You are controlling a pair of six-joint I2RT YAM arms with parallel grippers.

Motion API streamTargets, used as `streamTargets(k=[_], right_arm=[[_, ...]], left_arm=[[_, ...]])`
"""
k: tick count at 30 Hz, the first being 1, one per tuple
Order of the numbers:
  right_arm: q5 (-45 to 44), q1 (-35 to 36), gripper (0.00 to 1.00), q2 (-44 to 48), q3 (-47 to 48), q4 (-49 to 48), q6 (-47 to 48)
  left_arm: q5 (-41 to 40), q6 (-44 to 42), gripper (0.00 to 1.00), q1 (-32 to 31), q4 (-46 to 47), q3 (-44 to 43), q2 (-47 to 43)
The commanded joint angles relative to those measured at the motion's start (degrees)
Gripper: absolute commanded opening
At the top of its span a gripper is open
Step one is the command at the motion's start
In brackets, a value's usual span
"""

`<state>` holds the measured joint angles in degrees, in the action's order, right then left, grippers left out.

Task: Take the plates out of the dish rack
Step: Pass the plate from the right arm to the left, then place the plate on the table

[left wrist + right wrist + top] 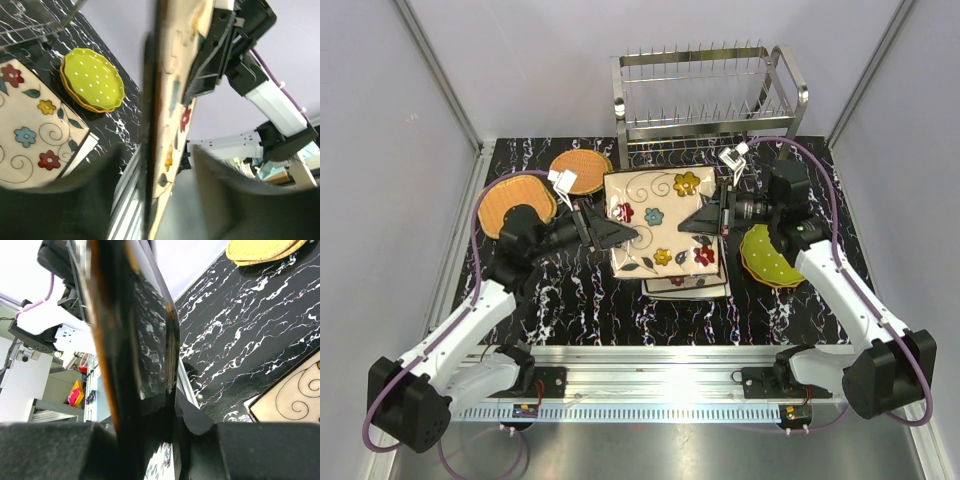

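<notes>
Cream and flower-patterned, a square plate hung just in front of the rack. The left claw was closing on its left edge and the right claw pinched its right edge, clamped tight on it. Beneath it, farther from the rack, a stack of square plates lay on the table.

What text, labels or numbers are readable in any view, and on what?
None readable.
Cream square flower-patterned plate: painted flowers and scrolls, no lettering.
White tags by both wrists: too small to read.
Room clutter in wrist views: blurred, illegible.
</notes>
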<state>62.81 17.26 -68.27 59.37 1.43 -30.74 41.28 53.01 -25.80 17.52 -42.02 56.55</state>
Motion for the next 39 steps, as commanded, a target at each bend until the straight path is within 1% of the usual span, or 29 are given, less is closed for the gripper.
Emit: streamTargets(k=[1,2,3,5,6,7,8,9,10,11,12,13,15,18,19,20,23,24,29,33,37,39], right_arm=[[0.48,1.02,0.0,0.95,2.33,-11.71,-1.95],[0.39,1.11,0.0,0.86,2.15,-11.8,-1.95],[0.13,1.11,0.0,0.77,2.06,-11.63,-1.61],[-0.14,1.29,0.0,0.68,1.45,-11.19,-1.16],[-0.57,1.2,0.0,0.86,1.27,-10.67,-0.73],[-0.84,1.2,0.0,0.95,1.1,-10.23,-0.55],[-1.28,1.2,0.03,1.12,0.66,-9.79,-0.29],[-1.8,1.2,0.11,1.3,0.57,-8.48,0.85],[-2.16,1.11,0.36,1.38,0.48,-7.24,1.9],[-2.6,1.11,0.47,1.73,0.39,-5.75,3.13],[-3.38,1.11,0.63,2.0,0.39,-2.95,5.93],[-3.74,1.03,0.99,2.17,0.3,-1.79,7.61],[-6.27,0.94,1.0,2.96,0.3,4.42,12.78],[-12.07,0.5,1.0,4.11,0.3,10.23,19.9],[-13.31,0.15,1.0,4.37,0.3,11.39,21.41],[-16.46,-0.64,1.0,4.9,0.48,13.14,24.21],[-19.73,-2.22,1.0,5.6,0.83,14.91,27.22],[-22.0,-3.27,1.0,5.87,0.92,15.7,28.36],[-25.27,-5.91,1.0,6.92,1.18,16.76,30.39],[-24.31,-7.24,1.0,7.8,0.66,16.68,30.13],[-23.96,-8.03,1.0,8.59,-0.22,16.24,29.25],[-23.7,-8.47,0.99,8.86,-0.66,15.8,28.63]], left_arm=[[2.4,0.16,0.48,-1.0,2.52,-2.45,0.66],[2.4,0.25,0.43,-1.09,2.43,-2.19,0.75],[2.4,0.25,0.28,-1.09,2.35,-2.1,0.84],[2.4,0.16,0.07,-1.18,2.34,-1.75,0.84],[1.97,-0.1,0.0,-1.09,2.0,-1.58,0.49],[1.62,-0.45,0.0,-1.18,1.12,-1.49,0.31],[1.44,-0.54,0.0,-1.09,0.94,-1.31,0.05],[0.48,-0.54,0.0,-0.92,0.68,-0.79,-0.65],[-0.05,-0.72,0.0,-0.83,0.33,-0.35,-1.0],[-0.4,-0.55,0.0,-0.48,0.24,0.09,-1.36],[-0.32,-0.28,0.0,-0.3,0.41,1.05,-1.79],[-0.23,0.24,0.0,-0.04,0.85,1.67,-2.15],[-0.06,1.04,0.0,0.49,1.73,3.51,-2.76],[0.03,2.0,0.0,0.93,2.78,5.62,-3.99],[-0.06,2.01,0.0,1.02,2.78,5.98,-4.43],[-0.14,2.09,0.0,1.1,2.78,6.42,-4.7],[-0.49,2.27,0.0,1.1,3.05,8.09,-4.96],[-0.93,2.36,0.0,1.19,3.22,8.88,-4.79],[-3.04,4.11,0.0,1.11,5.77,10.55,-2.42],[-3.92,6.31,0.0,1.1,10.6,11.52,2.49],[-4.98,8.15,0.0,0.93,15.69,10.65,7.67],[-5.77,8.42,0.0,0.49,16.75,9.6,9.88]])
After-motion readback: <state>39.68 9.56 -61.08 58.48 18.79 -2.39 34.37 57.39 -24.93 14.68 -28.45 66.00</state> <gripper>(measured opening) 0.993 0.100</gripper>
